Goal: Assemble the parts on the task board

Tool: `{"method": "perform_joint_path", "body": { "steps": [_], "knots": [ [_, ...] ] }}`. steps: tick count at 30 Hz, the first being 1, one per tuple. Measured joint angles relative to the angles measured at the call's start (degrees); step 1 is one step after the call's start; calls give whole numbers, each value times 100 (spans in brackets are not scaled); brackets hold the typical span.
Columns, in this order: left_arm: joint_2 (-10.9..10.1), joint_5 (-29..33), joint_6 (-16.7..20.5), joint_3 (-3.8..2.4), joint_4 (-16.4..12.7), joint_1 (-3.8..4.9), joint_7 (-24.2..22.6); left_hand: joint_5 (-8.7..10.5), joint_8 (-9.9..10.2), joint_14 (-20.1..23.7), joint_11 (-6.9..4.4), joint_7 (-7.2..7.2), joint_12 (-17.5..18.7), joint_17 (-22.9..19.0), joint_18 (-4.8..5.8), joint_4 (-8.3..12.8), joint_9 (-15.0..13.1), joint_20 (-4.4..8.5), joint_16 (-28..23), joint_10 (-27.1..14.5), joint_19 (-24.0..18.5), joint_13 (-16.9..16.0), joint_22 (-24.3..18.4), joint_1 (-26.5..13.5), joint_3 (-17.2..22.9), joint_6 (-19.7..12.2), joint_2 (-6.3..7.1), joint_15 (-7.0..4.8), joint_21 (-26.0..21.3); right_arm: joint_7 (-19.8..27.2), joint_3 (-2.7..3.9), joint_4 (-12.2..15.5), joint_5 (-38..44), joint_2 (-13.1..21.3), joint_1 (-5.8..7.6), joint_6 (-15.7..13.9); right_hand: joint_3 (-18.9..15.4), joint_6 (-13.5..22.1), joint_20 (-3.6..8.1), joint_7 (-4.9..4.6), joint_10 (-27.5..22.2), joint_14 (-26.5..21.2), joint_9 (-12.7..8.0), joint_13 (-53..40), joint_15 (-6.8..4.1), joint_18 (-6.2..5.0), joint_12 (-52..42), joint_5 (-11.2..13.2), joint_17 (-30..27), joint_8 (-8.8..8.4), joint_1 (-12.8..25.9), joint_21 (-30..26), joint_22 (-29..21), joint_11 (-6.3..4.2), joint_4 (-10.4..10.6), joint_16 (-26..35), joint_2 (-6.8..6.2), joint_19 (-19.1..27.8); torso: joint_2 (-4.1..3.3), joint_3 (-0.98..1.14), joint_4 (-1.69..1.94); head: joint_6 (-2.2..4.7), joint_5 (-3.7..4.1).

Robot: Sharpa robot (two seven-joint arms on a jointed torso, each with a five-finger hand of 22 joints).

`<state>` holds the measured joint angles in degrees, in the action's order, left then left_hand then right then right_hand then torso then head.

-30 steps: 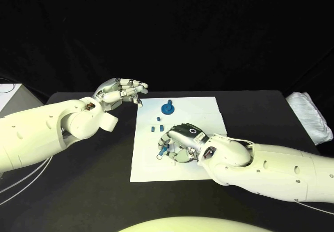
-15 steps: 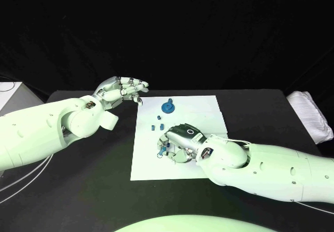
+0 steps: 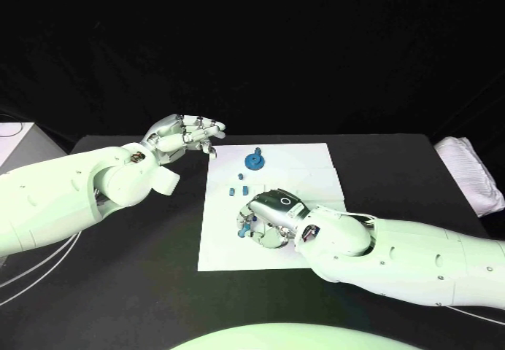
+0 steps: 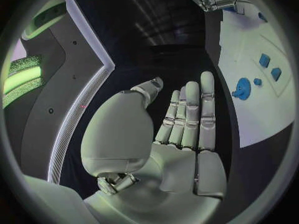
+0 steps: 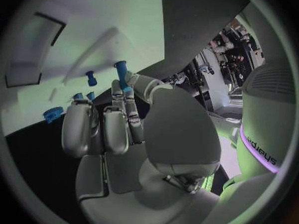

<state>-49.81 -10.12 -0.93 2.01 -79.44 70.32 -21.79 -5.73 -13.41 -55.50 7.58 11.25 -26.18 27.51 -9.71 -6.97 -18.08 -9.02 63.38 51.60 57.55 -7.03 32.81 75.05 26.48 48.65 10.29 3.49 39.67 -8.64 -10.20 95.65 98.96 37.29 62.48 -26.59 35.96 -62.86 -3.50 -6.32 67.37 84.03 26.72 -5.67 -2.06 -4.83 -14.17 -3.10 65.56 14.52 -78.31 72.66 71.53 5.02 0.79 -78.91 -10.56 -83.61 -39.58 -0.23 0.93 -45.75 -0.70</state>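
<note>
Blue peg (image 5: 121, 70) is pinched in the right hand (image 3: 271, 216), low over the task board (image 3: 305, 162); since a second ago that hand has edged slightly down the board away from the blue gear (image 3: 255, 160). Left hand (image 3: 184, 134) hovers unchanged, fingers loosely apart, holding nothing. Insertion looks pending.

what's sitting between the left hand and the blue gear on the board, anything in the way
Nothing visible. The left hand hovers with nothing in it off the task board's far left corner, and the blue gear stands near that edge with only bare white board between them. The right hand works nearer the robot.
</note>
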Motion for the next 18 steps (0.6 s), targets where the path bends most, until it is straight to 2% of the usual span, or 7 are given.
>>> {"method": "perform_joint_path", "body": {
  "steps": [18],
  "knots": [
    [2, -2, -14, 0, 5, 0, 12, 0, 0, 0, 0, 0, 0, -1, 0, 0, 0, -20, 0, 0, 20, 0, 0, 0, 0, 0, 0, 0, 0, -94, 10, -35, 31, -38, -23, 81, -8, -13, 0, 17, 0, 0, 17, -5, 0, 0, -2, 4, -15, -3, 0, 0, -22, 0, -7, 0, 0, 0, 1, 1, 1, -9, -16]
  ]
}}
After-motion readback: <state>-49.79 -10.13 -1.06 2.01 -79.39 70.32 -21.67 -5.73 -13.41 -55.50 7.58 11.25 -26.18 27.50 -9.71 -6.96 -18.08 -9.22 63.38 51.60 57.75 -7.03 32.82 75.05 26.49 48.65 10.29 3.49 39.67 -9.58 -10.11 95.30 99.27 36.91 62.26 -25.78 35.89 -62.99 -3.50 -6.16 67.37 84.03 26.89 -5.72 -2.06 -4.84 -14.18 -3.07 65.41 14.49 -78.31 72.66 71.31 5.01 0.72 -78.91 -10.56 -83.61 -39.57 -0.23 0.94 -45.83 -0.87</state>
